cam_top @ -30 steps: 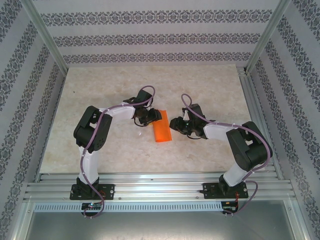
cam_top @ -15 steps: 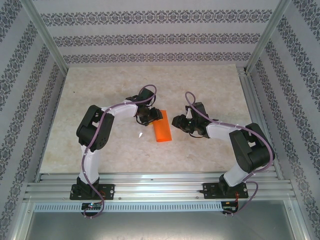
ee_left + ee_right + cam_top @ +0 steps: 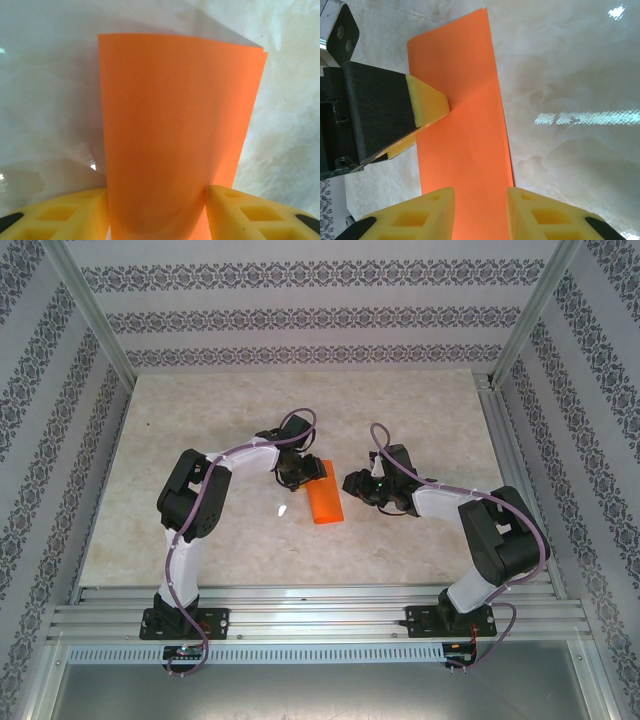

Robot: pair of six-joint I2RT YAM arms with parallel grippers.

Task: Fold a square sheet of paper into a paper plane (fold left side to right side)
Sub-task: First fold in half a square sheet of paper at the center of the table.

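Note:
The square sheet of paper [image 3: 325, 502] lies folded in half as a narrow orange strip on the table, between the two arms. My left gripper [image 3: 303, 472] is at its far left end, jaws apart. In the left wrist view the paper [image 3: 180, 125] fills the gap of the left gripper [image 3: 157, 192]. It bulges there, and the right finger [image 3: 240, 210] overlaps its edge. My right gripper [image 3: 352, 484] is at the strip's right side. In the right wrist view this gripper [image 3: 481, 192] stands open over the paper [image 3: 465, 135]. A left finger [image 3: 427, 102] rests on the sheet's edge.
The pale marble-look table [image 3: 400, 410] stretches on all sides of the paper. Patterned walls and metal frame posts close in the back and sides. An aluminium rail [image 3: 320, 610] carries both arm bases at the near edge.
The left gripper has stayed at the paper's far end. The right gripper has shifted slightly. The paper stays where it was.

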